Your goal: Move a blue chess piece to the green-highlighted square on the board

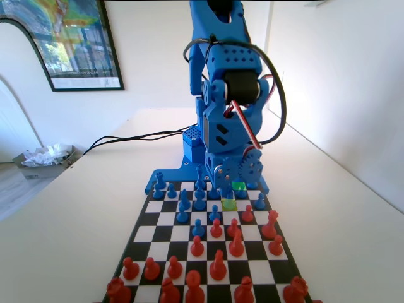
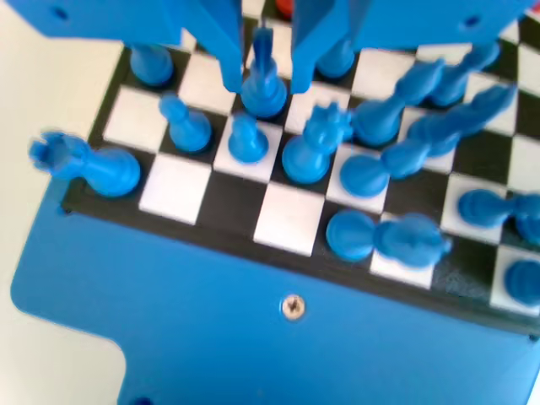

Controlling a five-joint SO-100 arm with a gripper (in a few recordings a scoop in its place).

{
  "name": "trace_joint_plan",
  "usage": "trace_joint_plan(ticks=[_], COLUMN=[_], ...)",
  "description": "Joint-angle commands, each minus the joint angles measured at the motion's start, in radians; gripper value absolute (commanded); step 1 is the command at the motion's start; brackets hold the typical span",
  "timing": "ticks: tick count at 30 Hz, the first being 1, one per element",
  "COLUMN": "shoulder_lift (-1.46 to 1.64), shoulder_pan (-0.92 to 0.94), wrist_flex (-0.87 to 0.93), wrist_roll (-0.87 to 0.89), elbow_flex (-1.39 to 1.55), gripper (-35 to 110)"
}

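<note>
From the fixed view, the red pieces (image 1: 218, 265) crowd the near rows of the board (image 1: 142, 230), thinning toward the middle. Beyond them the blue pieces (image 1: 183, 205) stand in the far rows, a few pushed forward among the red ones. The yellow-olive square (image 1: 229, 204) sits right of centre, and behind it, two rows farther and one file to the right, lies the green-highlighted square (image 1: 238, 186); no piece stands on it, though blue pieces stand just beside it on both sides. The blue arm (image 1: 227, 95) towers over that far edge, bent down low over the back rows.

In the wrist view the gripper (image 2: 263, 80) hangs over a tall blue piece (image 2: 263, 84), its jaws nearly closed with one on each side of the piece; whether they touch it I cannot tell. A pawn (image 2: 247, 140) and a crowned piece (image 2: 310, 150) stand close beneath it, and other blue pieces lean blurred to the right.
</note>
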Motion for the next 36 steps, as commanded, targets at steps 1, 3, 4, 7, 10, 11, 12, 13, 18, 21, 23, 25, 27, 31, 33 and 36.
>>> trace_joint_plan(ticks=[1,3,4,7,10,11,12,13,18,21,23,25,27,31,33,36], shoulder_lift=[0.023,0.023,0.023,0.023,0.023,0.023,0.023,0.023,0.023,0.023,0.023,0.023,0.023,0.023,0.023,0.023], shoulder_pan=[-0.008,-0.008,-0.008,-0.008,-0.008,-0.008,-0.008,-0.008,-0.005,-0.005,-0.005,-0.005,-0.005,-0.008,-0.008,-0.006], wrist_flex=[-0.005,-0.006,-0.008,-0.009,-0.009,-0.009,-0.009,-0.006,-0.006,-0.006,-0.006,-0.006,-0.006,-0.008,-0.008,-0.008], wrist_roll=[-0.002,-0.002,-0.002,0.000,0.000,0.002,0.002,0.002,0.002,0.002,0.002,0.002,0.002,-0.005,-0.006,-0.012], elbow_flex=[-0.020,-0.020,-0.020,-0.023,-0.026,-0.028,-0.029,-0.034,-0.048,-0.055,-0.060,-0.061,-0.061,-0.061,-0.060,-0.057], gripper=[9,9,9,9,9,9,9,9,9,9,9,9,8,8,8,8])
